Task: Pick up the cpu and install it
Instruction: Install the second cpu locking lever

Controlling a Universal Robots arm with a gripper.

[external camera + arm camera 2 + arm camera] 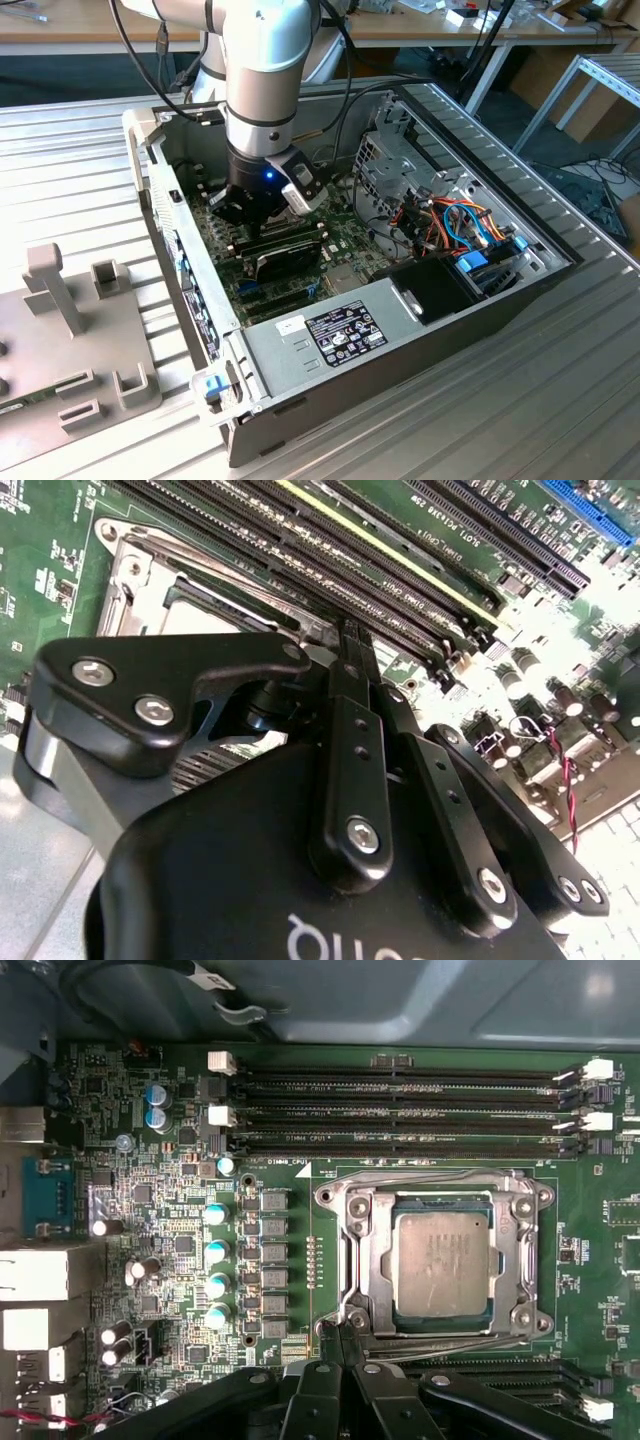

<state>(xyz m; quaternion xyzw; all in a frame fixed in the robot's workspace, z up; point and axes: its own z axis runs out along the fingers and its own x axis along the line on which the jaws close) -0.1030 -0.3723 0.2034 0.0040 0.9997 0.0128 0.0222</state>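
An open computer case (400,330) lies flat on a slatted metal table (80,150), its side panel off so the green motherboard (345,240) faces up. The robot arm (265,60) reaches down into the case from above, wrist near the board, so its cameras look closely at the work.

The cpu (441,1263), a small square chip with a dull grey metal top, is seated in the socket frame (362,1250), lying flat and square inside the silver frame, whose bars run around its edges. In the second wrist view a pale corner of it (195,615) shows behind the gripper's black linkage. From how it lies, the chip seems already placed in the socket rather than waiting to be collected.

The gripper (340,1332) hangs just at the frame's edge, beside the chip and not over it. Its two slim black fingertips (329,1338) are pressed together with no gap, and nothing is held between them. Closed like this, they make a narrow point, which suits poking or nudging in the tight space between the frame and the long black memory slots (400,1110) running alongside.

Bundled orange and blue cables (465,225) sit well apart, at the case's far end.
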